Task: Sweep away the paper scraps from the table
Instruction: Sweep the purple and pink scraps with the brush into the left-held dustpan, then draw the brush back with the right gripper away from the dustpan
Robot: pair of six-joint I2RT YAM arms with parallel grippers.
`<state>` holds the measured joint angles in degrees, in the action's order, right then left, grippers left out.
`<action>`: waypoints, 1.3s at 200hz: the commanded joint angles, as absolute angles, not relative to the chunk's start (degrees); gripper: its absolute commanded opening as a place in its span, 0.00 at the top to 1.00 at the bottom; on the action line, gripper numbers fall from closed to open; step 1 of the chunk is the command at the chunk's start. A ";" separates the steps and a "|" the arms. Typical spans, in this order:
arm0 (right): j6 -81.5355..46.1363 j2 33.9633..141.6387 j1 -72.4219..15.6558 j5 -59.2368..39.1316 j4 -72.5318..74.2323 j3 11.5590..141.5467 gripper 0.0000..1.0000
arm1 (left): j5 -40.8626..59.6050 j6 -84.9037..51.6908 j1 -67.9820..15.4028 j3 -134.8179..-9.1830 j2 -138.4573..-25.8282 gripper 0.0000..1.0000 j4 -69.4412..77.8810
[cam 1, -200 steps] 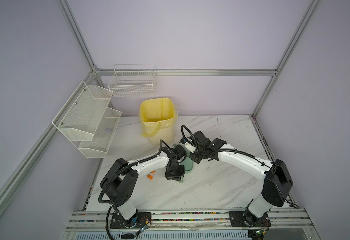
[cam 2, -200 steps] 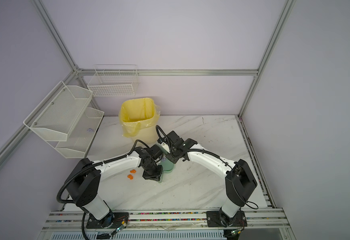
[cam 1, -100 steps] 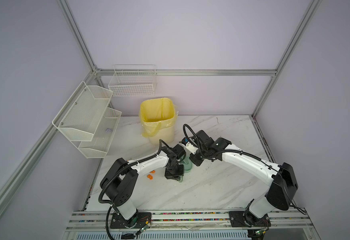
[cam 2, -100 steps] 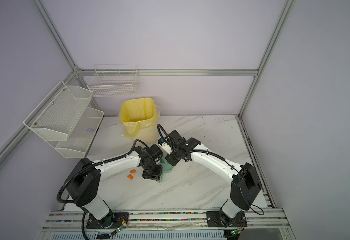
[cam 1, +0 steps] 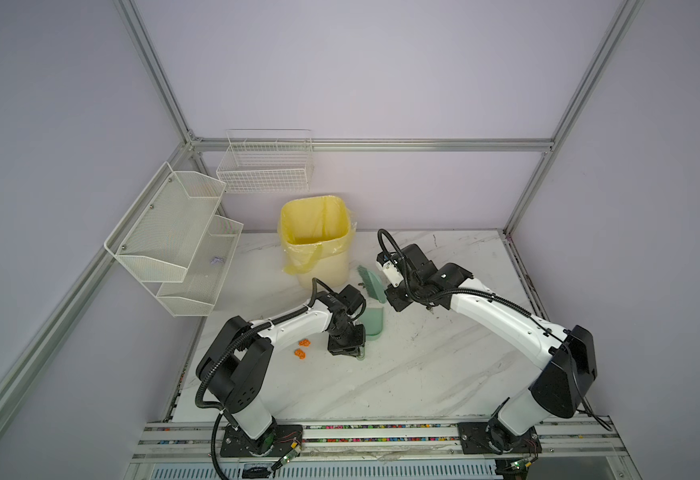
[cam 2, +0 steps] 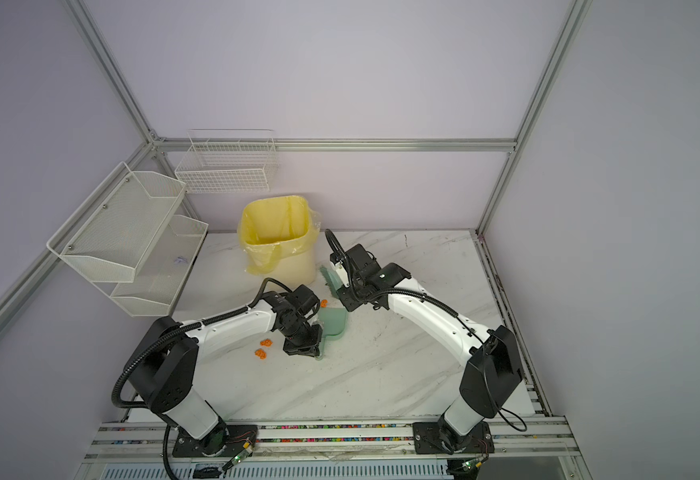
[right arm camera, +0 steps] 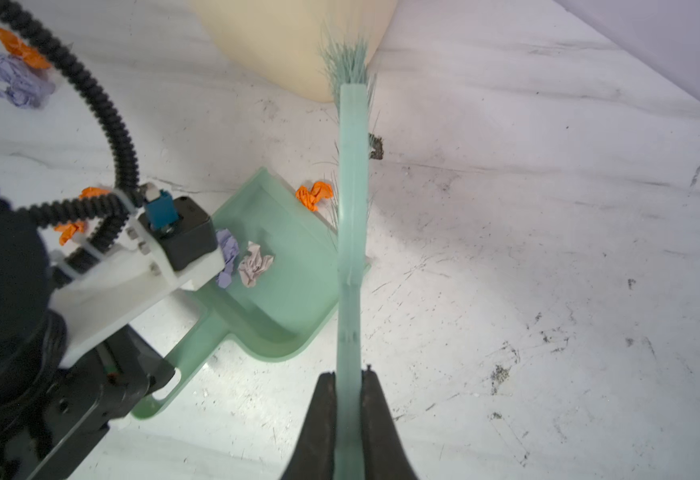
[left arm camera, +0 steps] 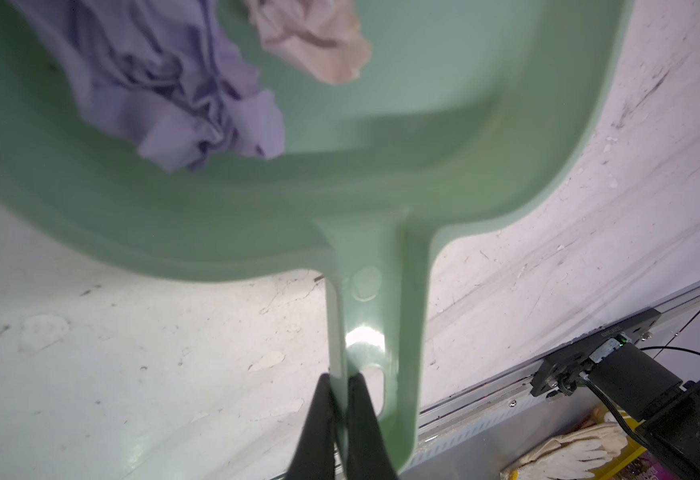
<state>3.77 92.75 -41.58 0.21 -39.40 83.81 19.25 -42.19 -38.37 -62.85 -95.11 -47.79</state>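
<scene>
My left gripper (left arm camera: 340,380) is shut on the handle of a green dustpan (cam 1: 373,320) that lies on the table (cam 1: 423,365). A lilac paper scrap (left arm camera: 182,83) and a pale one (left arm camera: 310,37) lie inside the pan. My right gripper (right arm camera: 348,376) is shut on a green brush (right arm camera: 352,174), whose bristles point toward the bin beyond the pan's open edge. One orange scrap (right arm camera: 314,194) sits on the table between the pan's mouth and the brush. Two orange scraps (cam 1: 304,342) (cam 1: 299,353) lie beside my left arm. A lilac and an orange scrap (right arm camera: 19,81) lie farther off.
A bin with a yellow liner (cam 1: 315,232) stands at the back of the table, close behind the brush. White mesh shelves (cam 1: 173,232) and a wire basket (cam 1: 265,166) hang on the left and back walls. The arm bases stand along the front rail (cam 1: 381,432).
My right gripper has lifted the brush a little and turned it. The left arm and the dustpan have stayed where they were.
</scene>
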 commanded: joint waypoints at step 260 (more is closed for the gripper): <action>4.02 95.00 -40.69 -22.31 -32.61 77.47 1.00 | 20.11 -40.70 -36.12 -60.71 -93.73 1.00 -47.68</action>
